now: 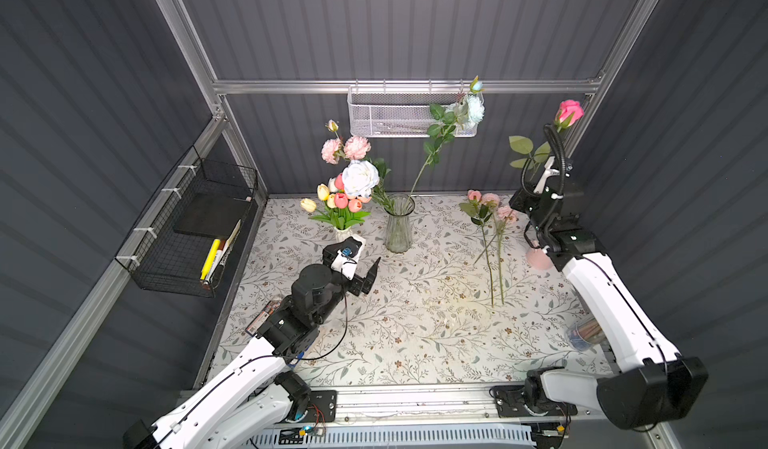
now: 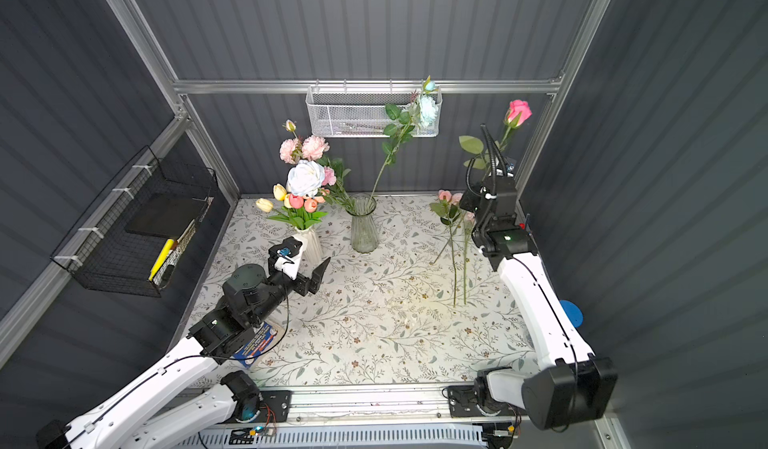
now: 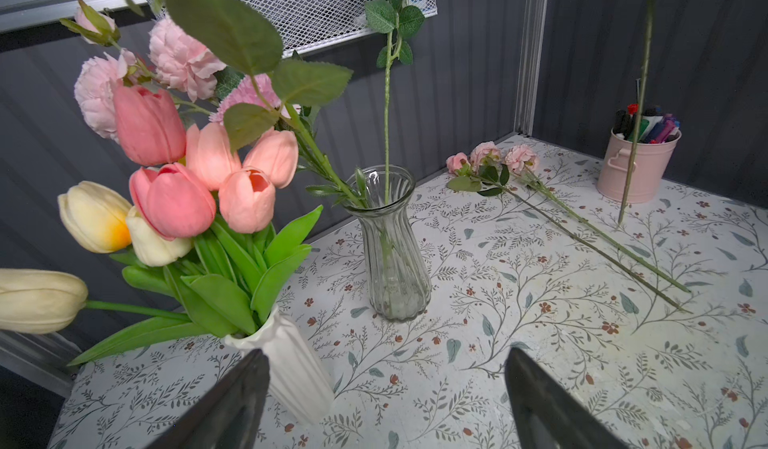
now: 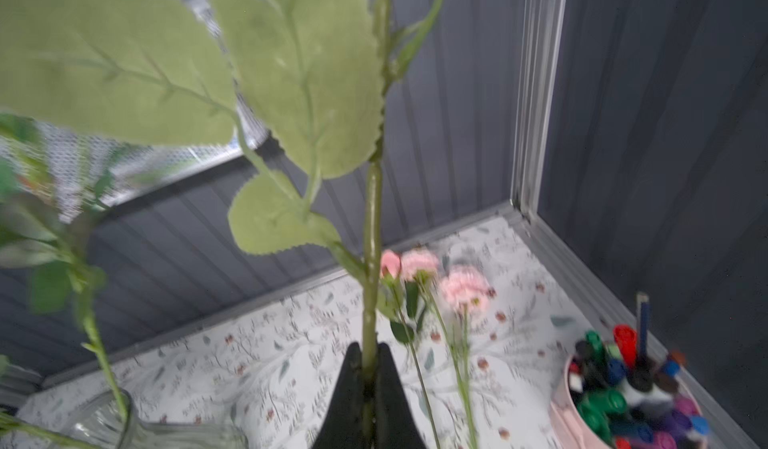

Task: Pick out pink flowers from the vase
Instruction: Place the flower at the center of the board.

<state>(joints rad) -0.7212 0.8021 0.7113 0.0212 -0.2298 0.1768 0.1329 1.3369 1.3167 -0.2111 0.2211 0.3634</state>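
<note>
The right gripper (image 4: 368, 355) is clenched on the green stem (image 4: 372, 218) of the magenta rose (image 1: 569, 112). The bloom stands high above the jaws, and the stem's lower end hangs beneath them, close over the floral-print table (image 1: 415, 322). To finish this step well, I would lower the wrist and tip the stem flat. It should lie alongside the pale pink roses (image 1: 490, 201) already resting below the gripper, on its side toward the glass vase (image 1: 399, 226). The trailing end must stay clear of the pink marker bucket (image 3: 636, 168), which is near the stem. The stem looks thin and stiff, and its broad, matte, saw-edged leaves could snag. The left gripper (image 3: 386, 355) has its jaws spread wide with nothing between them. Just beside it is the fluted white vase (image 3: 291, 368) of smooth, waxy salmon tulips (image 3: 208, 164). Further ahead, ruffled pink peonies (image 1: 345, 149) remain in the ribbed clear glass.
</note>
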